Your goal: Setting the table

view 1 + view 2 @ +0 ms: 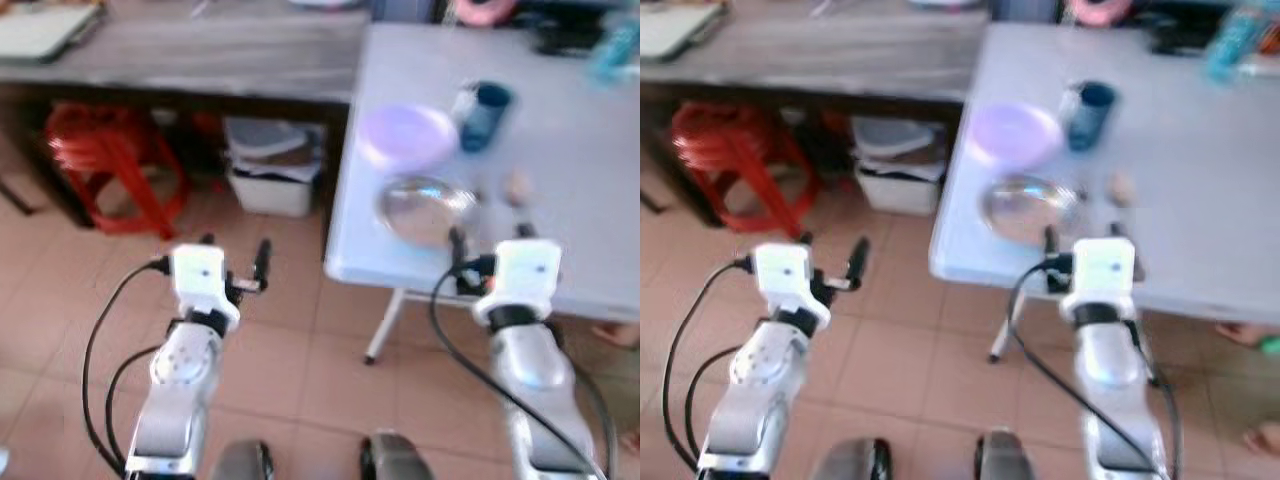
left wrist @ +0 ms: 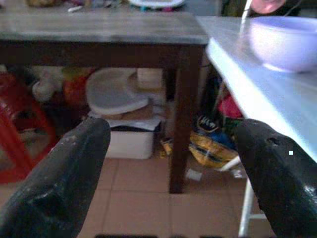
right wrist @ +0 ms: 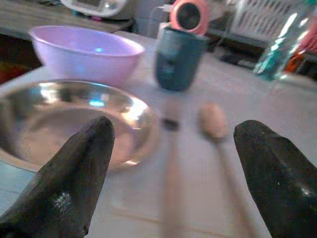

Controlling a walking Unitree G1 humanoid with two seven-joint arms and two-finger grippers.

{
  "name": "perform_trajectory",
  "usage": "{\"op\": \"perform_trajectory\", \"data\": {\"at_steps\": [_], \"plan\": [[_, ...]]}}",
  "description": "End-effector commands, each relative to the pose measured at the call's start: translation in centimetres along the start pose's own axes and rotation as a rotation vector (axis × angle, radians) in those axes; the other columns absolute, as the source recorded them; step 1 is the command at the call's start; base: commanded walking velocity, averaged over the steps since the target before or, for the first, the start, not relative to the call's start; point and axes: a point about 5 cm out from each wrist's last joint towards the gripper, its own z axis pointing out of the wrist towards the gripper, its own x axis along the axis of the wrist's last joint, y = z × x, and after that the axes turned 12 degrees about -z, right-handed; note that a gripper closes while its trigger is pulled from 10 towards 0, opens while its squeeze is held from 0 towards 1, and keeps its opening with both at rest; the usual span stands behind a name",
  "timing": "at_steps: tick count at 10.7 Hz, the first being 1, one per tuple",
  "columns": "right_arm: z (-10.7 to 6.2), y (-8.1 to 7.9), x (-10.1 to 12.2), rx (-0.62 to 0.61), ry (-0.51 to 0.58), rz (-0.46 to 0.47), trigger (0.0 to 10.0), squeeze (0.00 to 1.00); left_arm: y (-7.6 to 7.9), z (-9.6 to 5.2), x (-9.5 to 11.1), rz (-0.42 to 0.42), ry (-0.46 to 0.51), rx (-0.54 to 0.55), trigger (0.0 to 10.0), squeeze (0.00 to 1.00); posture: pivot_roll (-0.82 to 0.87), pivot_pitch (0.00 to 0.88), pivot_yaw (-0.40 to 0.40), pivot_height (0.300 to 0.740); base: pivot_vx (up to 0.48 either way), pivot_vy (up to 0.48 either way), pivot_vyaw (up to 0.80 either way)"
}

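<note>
Looking down from the head camera, you see the white table [image 1: 560,200] on the robot's right, its near corner carrying a shallow steel plate [image 1: 425,208] with a lilac bowl [image 1: 408,136] just behind it and a dark blue cup [image 1: 486,115] beside the bowl, farther along the tabletop. Your right gripper [image 3: 171,163] hangs over the table's near edge, its two black fingers [image 3: 74,173] spread wide apart and closed on nothing; the right wrist view places the steel plate ahead of one finger, while two wooden-handled utensils [image 3: 214,124] lie blurred on the tabletop in the gap between the fingers, one ending in a rounded spoon-like head, the other too smeared to identify. Behind the cup stand a pink round object [image 3: 188,16] and a teal bottle [image 3: 277,44]. Your left gripper [image 2: 173,163] is held off the table, above the tiled floor [image 1: 290,330], fingers likewise wide apart and empty. Its wrist view looks along the dark wooden bench [image 2: 104,29], beneath which sit a white lidded bin [image 2: 124,124] and a red plastic stool [image 1: 110,160]; the lilac bowl shows at the white table's edge.
</note>
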Motion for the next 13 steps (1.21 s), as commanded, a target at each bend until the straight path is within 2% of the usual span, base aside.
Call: {"op": "perform_trajectory", "data": {"at_steps": [1, 2, 3, 4, 6, 8, 9, 11, 12, 13], "plan": [[0.2, -0.9, 0.2, 0.018, 0.003, -0.032, 10.0, 0.0, -0.4, -0.4, 0.3, -0.008, 0.005, -0.002, 10.0, 0.0, -0.08, 0.152, 0.021, 0.74, 0.0, 0.0, 0.0], [0.5, -0.9, 0.6, 0.014, 0.037, -0.023, 10.0, 0.0, -0.5, -0.4, 0.3, 0.004, 0.006, 0.011, 10.0, 0.0, -0.08, 0.16, 0.021, 0.74, 0.0, 0.0, 0.0], [0.4, -0.9, 0.5, 0.037, 0.002, 0.019, 10.0, 0.0, -0.6, -0.4, 0.3, 0.005, 0.005, 0.016, 10.0, 0.0, -0.08, 0.165, 0.023, 0.74, 0.0, 0.0, 0.0], [0.5, -0.6, 0.7, 0.054, 0.018, 0.129, 10.0, 0.0, -0.5, -0.5, 0.3, 0.011, 0.0, 0.009, 10.0, 0.0, -0.08, 0.178, 0.03, 0.74, 0.0, 0.0, 0.0], [1.4, 0.7, 0.8, -0.004, 0.01, 0.174, 10.0, 0.0, -0.4, -0.8, 0.3, 0.007, -0.017, -0.015, 10.0, 0.0, -0.08, 0.199, 0.04, 0.74, 0.0, 0.0, 0.0], [1.8, 1.0, 0.9, -0.027, -0.016, 0.214, 10.0, 0.0, -0.6, -1.0, 0.4, 0.01, -0.024, -0.022, 10.0, 0.0, -0.07, 0.206, 0.046, 0.74, 0.0, 0.0, 0.0], [1.9, 1.0, 0.9, -0.028, -0.022, 0.252, 10.0, 0.25, -0.6, -1.0, 0.4, 0.011, -0.026, -0.024, 10.0, 0.0, -0.07, 0.207, 0.047, 0.74, 0.0, 0.0, 0.0], [1.9, 1.1, 0.9, -0.03, -0.023, 0.257, 10.0, 0.25, -0.6, -1.1, 0.4, 0.011, -0.027, -0.025, 10.0, 0.0, -0.07, 0.207, 0.047, 0.74, 0.0, 0.0, 0.0], [2.0, 1.1, 1.0, -0.03, -0.02, 0.27, 10.0, 1.0, -0.5, -1.0, 0.4, 0.011, -0.027, -0.026, 10.0, 0.0, -0.07, 0.208, 0.047, 0.74, 0.0, 0.0, 0.0], [2.7, 1.1, 1.6, -0.014, -0.018, 0.365, 10.0, 0.0, -0.5, -1.2, 0.4, 0.018, -0.031, -0.031, 10.0, 0.0, -0.07, 0.216, 0.048, 0.74, 0.0, 0.0, 0.0]]}}
